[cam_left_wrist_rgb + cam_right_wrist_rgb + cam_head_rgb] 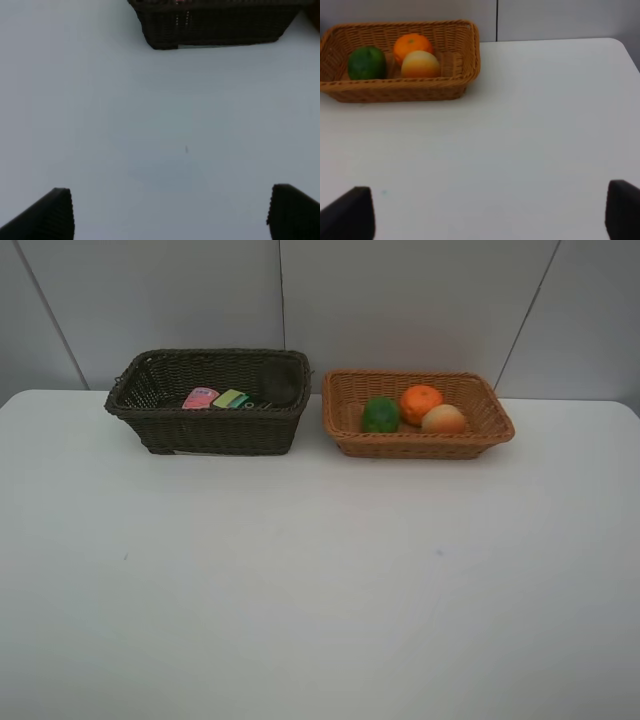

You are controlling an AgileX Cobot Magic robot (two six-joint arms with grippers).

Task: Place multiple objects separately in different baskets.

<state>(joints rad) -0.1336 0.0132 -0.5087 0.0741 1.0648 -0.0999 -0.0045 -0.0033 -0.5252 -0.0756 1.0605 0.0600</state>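
While both your left gripper (170, 215) and right gripper (490, 217) stand wide apart and empty, the deep dark-brown wicker basket (215, 25) and shallow orange-tan wicker basket (395, 87), each already filled, lie well ahead of them, one per arm.

One high front view, two low wrist views.
The high camera faces both baskets; left wrist shares the dark brown basket (215, 25), right wrist the tan basket (400, 90).

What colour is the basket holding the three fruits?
Light orange-tan basket, woven wicker; the right wrist view shows it best.
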